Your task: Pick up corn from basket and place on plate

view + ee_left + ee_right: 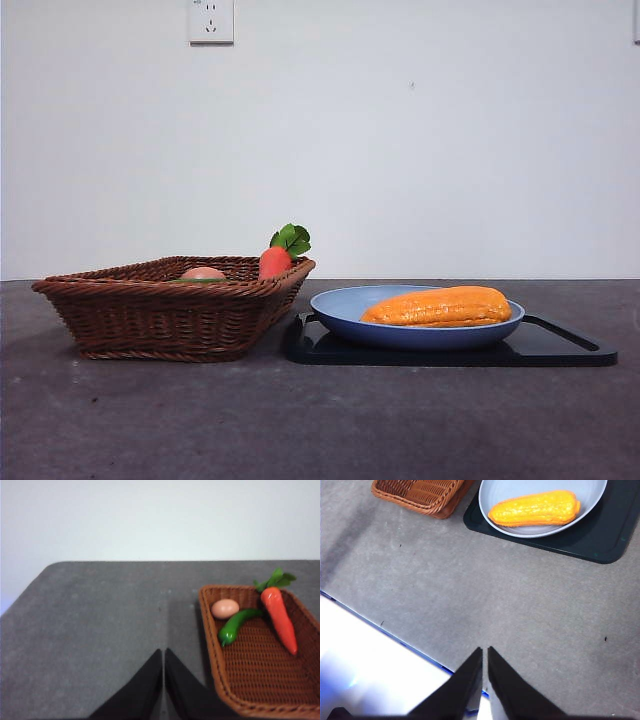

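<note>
**Corn on Plate: Arms Withdrawn**

Front view. The corn (438,307) lies lengthwise on the plate (345,318), which sits on a black tray (560,350). The basket (150,320) stands just beside the tray and holds a carrot (274,261) and an egg (203,273). Neither pincer appears here; both are well apart from the corn.

Left wrist view. The left pincer (163,652) hangs above bare table (100,620), its jaws pressed together and holding nothing. The basket (212,650) lies off to its side, containing the egg (225,608), a green pepper (235,626) and the carrot (280,617). No corn is in the basket.

Right wrist view. The right pincer (485,652) is raised near the table edge, jaws closed and empty. The corn (535,508), the plate (490,505) and the tray (605,540) lie well ahead of it.

Procedure note. Placement appears complete. Judged from this state, the correct action is to hold both arms clear of the plate, so the corn is not nudged off its rim.
</note>
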